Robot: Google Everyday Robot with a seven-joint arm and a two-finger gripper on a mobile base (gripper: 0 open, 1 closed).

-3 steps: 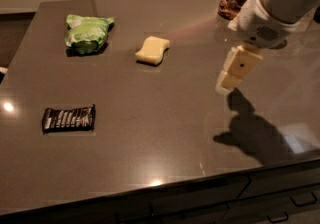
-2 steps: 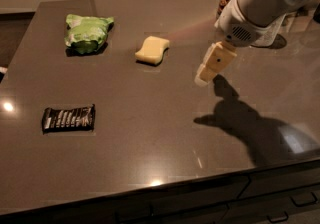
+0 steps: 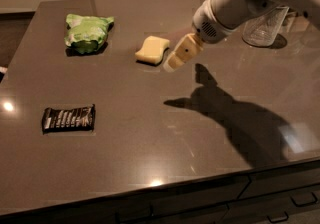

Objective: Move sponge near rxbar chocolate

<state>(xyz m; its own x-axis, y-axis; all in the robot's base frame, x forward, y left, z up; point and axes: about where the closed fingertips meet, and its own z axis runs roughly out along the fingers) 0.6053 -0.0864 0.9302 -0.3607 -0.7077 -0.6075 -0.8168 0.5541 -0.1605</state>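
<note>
Clearly the pale yellow soft sponge (image 3: 152,49) lies upper middle, just left of the tan-tipped gripper (image 3: 177,57), which is fully open; the dark glossy-wrapped rxbar chocolate (image 3: 68,118) sits well apart, lower left

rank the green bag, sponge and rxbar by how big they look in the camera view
1. green bag and rxbar chocolate: look alike, and the bar lies nearer the camera, so no ranking between them.
2. sponge: smallest.
The claw hangs close beside the sponge.
</note>
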